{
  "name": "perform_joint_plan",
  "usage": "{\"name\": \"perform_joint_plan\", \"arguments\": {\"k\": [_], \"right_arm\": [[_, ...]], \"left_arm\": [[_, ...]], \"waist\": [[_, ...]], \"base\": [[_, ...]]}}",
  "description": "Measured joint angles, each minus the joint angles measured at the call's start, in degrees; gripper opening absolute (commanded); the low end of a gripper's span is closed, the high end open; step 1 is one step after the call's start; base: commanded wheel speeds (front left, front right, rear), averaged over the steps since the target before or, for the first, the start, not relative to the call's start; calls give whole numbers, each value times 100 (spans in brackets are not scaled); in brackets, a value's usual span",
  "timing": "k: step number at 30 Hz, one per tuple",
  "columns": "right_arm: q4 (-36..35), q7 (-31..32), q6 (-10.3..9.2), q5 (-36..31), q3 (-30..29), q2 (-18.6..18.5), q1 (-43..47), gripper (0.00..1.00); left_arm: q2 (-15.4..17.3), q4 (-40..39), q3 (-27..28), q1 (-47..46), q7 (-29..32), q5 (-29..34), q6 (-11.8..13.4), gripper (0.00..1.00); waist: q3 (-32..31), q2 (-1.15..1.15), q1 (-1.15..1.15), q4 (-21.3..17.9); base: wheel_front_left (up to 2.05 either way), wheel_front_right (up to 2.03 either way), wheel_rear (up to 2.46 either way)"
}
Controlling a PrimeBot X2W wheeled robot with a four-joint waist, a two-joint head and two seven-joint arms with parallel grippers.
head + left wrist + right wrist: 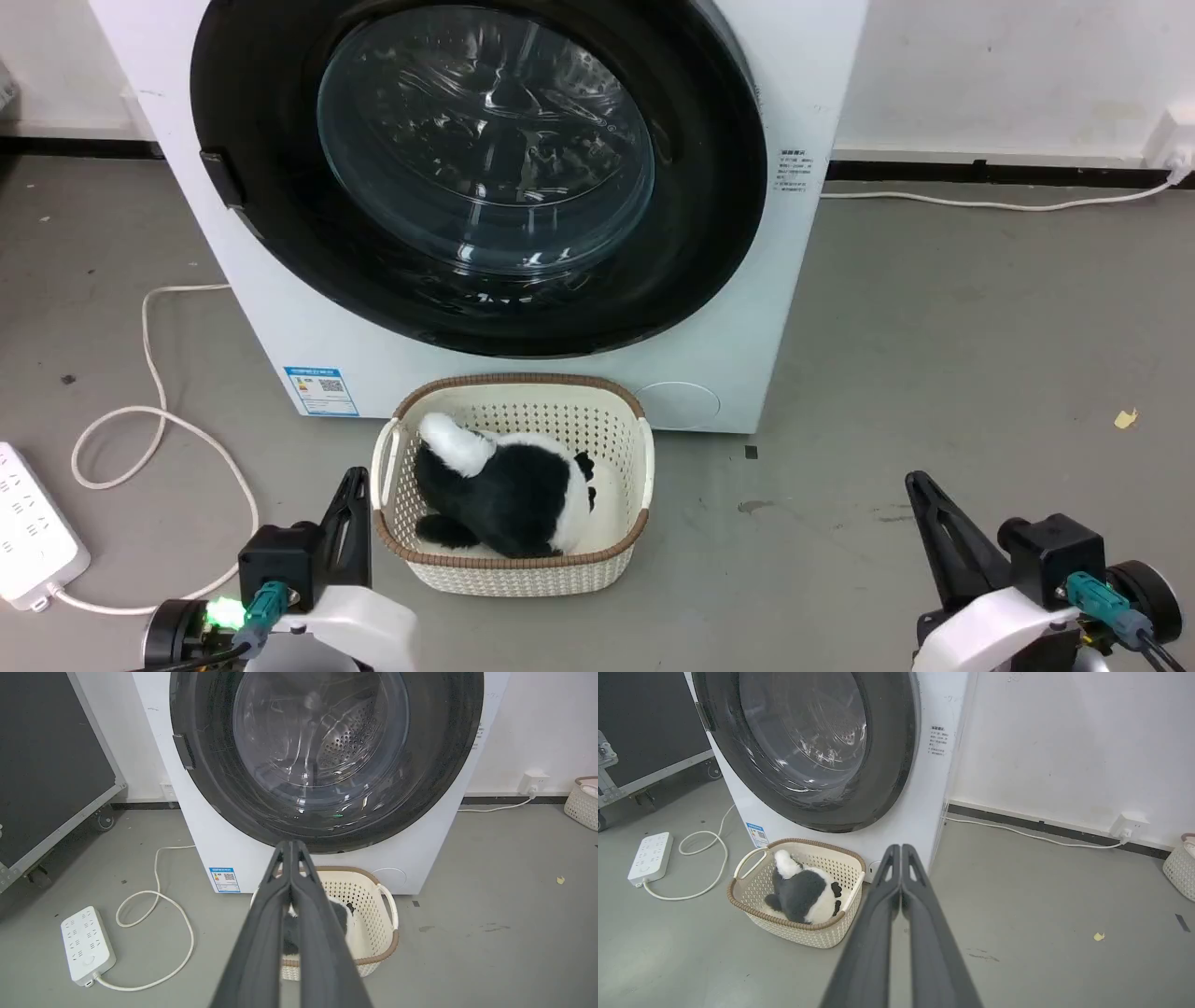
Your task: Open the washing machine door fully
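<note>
Floor (pixel 934 355): smooth grey concrete, scuffed and stained in spots; everything stands on it.
Wall (pixel 1064 742): white and marked, with a black skirting strip (pixel 934 171) along its foot.
Black case (pixel 46 756): metal-edged, on castors, left of the machine.
Washing machine (pixel 271 327): white front-loader with its back to the wall, straight ahead of me.
Washing machine door (pixel 485 149): closed flat against the machine's front. It has a glossy black rim and a clear bowl showing the steel drum, and its catch (pixel 222 177) sits on the rim's left.
Basket (pixel 523 381): cream with a brown rim, on the floor just before the machine, holding a black-and-white plush toy (pixel 509 495).
Power strip (pixel 86 947): white, at the left, its cord (pixel 145 327) looping over the floor.
My left end effector (pixel 290 845): closed, fingers together, holding nothing, low beside the basket.
My right end effector (pixel 901 848): closed and empty, well apart from the door.
Blue sticker (pixel 321 390): low left on the machine's front, with a QR code; the print is too small to read.
Side print (pixel 794 173): small dark lines right of the door, unreadable.
Yellow scrap (pixel 1127 419): on the floor at the right.
</note>
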Motion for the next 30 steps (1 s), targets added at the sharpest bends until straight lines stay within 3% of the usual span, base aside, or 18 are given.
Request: {"name": "perform_joint_plan", "arguments": {"k": [30], "right_arm": [[0, 0, 0, 0, 0, 0, 0, 0]], "left_arm": [[0, 0, 1, 0, 0, 0, 0, 0]], "waist": [[0, 0, 0, 0]], "base": [[0, 0, 0]]}}
